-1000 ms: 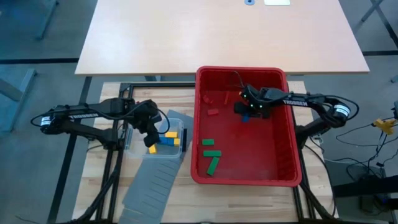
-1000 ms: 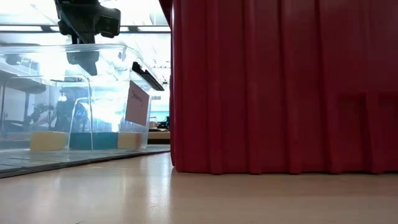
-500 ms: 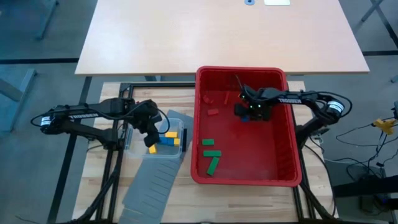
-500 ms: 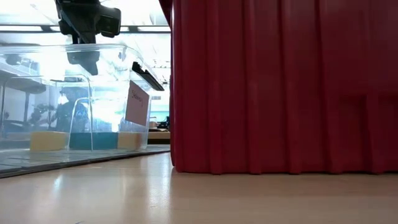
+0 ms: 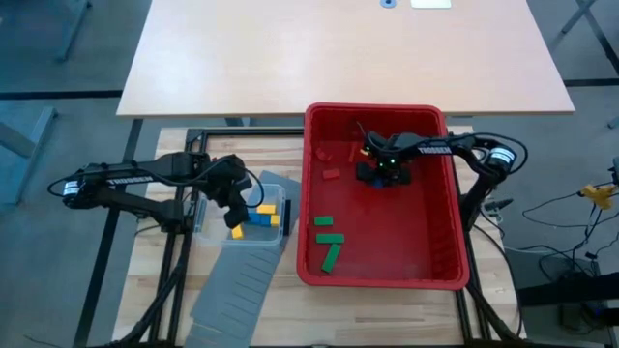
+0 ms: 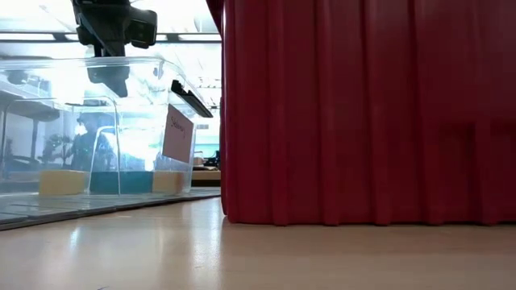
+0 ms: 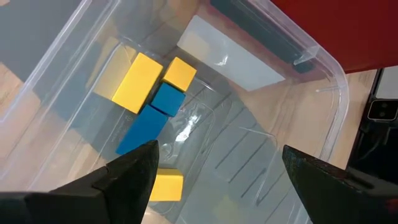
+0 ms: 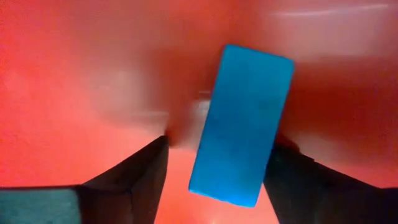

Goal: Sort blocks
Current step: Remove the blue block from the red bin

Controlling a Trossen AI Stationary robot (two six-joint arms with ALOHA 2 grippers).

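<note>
My right gripper (image 5: pixel 380 172) is low inside the red bin (image 5: pixel 451 242), open, fingers pointing down. In the right wrist view (image 8: pixel 221 144) a blue bar (image 8: pixel 242 124) lies slanted between its fingers. Three green blocks (image 5: pixel 329 238) lie on the bin floor at the near left, and red blocks (image 5: pixel 332 175) at the far left. My left gripper (image 5: pixel 232 200) hangs open and empty above the clear tub (image 5: pixel 274 184); it also shows in the low view (image 6: pixel 109 76). The tub holds yellow blocks (image 7: pixel 138 81) and blue blocks (image 7: pixel 149 121). My right gripper comes at the blue bar from above, one finger on each long side. One finger (image 8: pixel 292 171) seems to meet the bar's long side (image 8: pixel 270 152); the other finger (image 8: pixel 140 174) stands off with a gap. The bar looks to lie on the bin floor.
A long grey slotted panel (image 5: pixel 237 285) lies under and in front of the tub, reaching the near edge. The tub's wall (image 7: pixel 323 68) stands below the left gripper. The bin's floor is bare at the near right (image 5: pixel 406 242). A light tabletop (image 5: pixel 338 58) lies beyond.
My right gripper has moved down inside the bin to the floor, with hardly any shift sideways.
</note>
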